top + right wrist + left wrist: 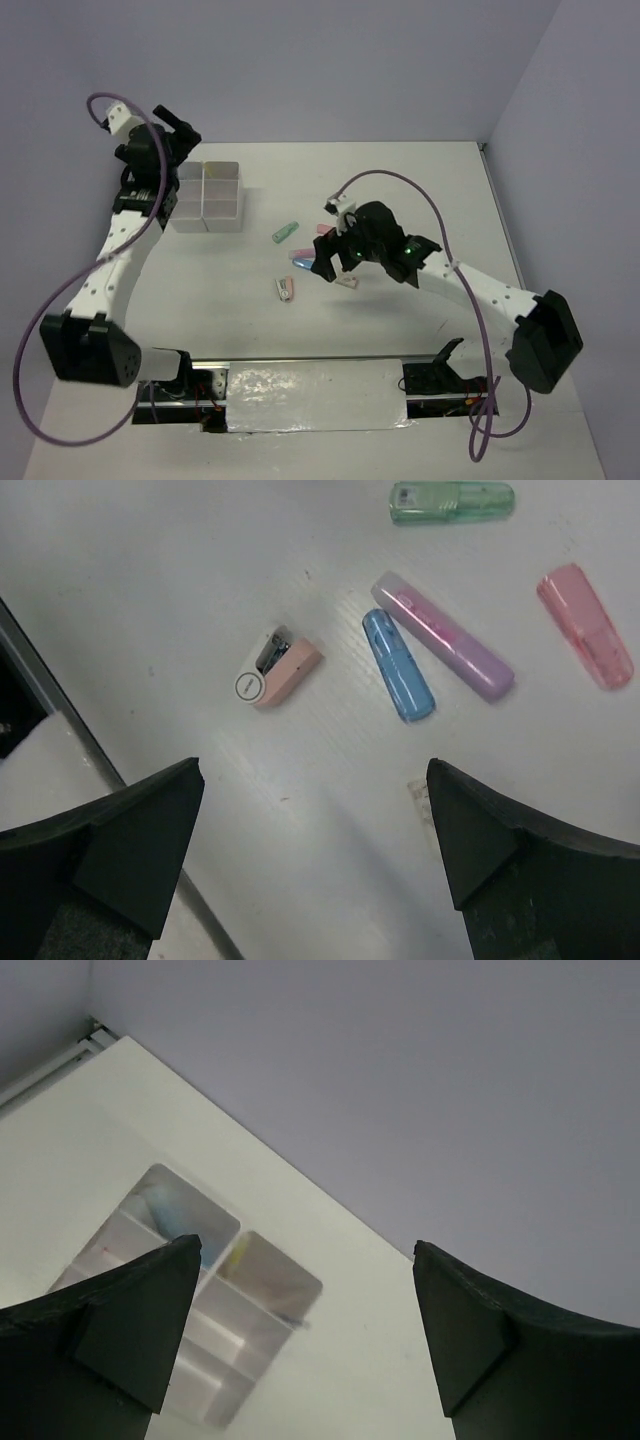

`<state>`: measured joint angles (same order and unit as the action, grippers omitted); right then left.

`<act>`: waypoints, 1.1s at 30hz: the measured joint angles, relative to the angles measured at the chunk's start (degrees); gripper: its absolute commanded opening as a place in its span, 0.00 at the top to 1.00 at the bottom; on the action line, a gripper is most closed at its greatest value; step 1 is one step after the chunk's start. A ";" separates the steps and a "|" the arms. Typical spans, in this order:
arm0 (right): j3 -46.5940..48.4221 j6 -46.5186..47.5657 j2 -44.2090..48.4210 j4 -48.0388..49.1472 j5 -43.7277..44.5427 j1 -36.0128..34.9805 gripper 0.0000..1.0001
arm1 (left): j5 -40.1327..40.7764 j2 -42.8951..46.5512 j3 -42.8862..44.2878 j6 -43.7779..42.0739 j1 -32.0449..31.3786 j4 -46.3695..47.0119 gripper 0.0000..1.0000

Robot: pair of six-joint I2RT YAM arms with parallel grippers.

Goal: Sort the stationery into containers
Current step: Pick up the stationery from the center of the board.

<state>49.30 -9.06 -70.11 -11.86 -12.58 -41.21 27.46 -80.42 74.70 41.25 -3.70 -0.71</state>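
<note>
The translucent six-compartment container (207, 197) stands at the back left; in the left wrist view (262, 1298) something blue and something yellow show inside its far compartments. My left gripper (183, 137) is open and empty, raised beside the container's far left corner (305, 1260). Loose stationery lies mid-table: a green stick (286, 232) (452, 501), a pink stick (323, 230) (585, 625), a purple stick (442, 635), a blue stick (398, 664) and a small pink stapler-like piece (287, 289) (277, 672). My right gripper (335, 262) (315, 780) is open and empty, hovering just near of them.
A pale pink piece (347, 282) lies partly under the right gripper. A metal strip (315, 395) runs along the table's near edge between the arm bases. The back wall stands close behind the container.
</note>
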 measured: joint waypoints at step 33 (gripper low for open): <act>31.56 34.45 -41.42 -19.26 9.49 3.91 0.40 | -22.69 51.91 -31.15 -8.74 -7.76 -27.43 0.01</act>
<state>80.86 25.39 -111.53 -31.11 -3.09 -37.30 4.78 -28.51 43.55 32.51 -11.46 -28.14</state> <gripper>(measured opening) 0.606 0.993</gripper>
